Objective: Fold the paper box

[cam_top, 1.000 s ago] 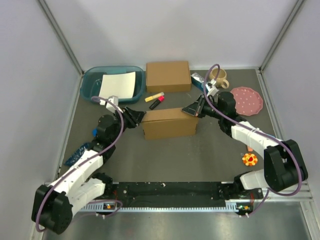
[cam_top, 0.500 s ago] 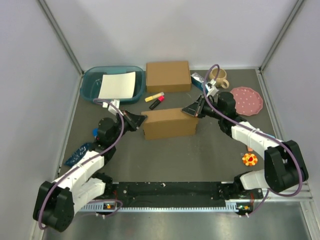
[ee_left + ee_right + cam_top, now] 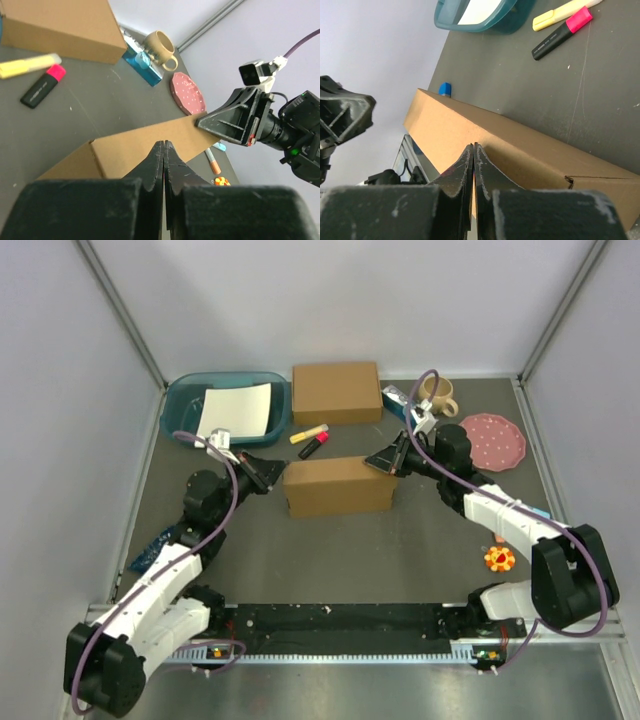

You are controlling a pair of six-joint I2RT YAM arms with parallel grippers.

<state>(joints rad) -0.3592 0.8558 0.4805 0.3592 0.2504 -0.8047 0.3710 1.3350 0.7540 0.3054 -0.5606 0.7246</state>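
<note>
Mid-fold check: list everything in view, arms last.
paper box: one, brown, centre, between arms' tips
second box: one, brown, far edge
bin: one, teal, far left, white sheet inside
yellow highlighter: one, yellow, between boxes
pink highlighter: one, pink-capped black, beside it
carton: one, blue, left of mug
mug: one, tan, far right
plate: one, pink, right
toy: one, orange, near right
left arm: one, white-black, jaws shut at box's left end
right arm: one, white-black, jaws shut at box's right end

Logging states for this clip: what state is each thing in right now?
paper box, folded into a closed box
left gripper, shut, at its left end
right gripper, shut, at its right end
other box, closed
mug, upright
teal bin, holding a white sheet
</note>
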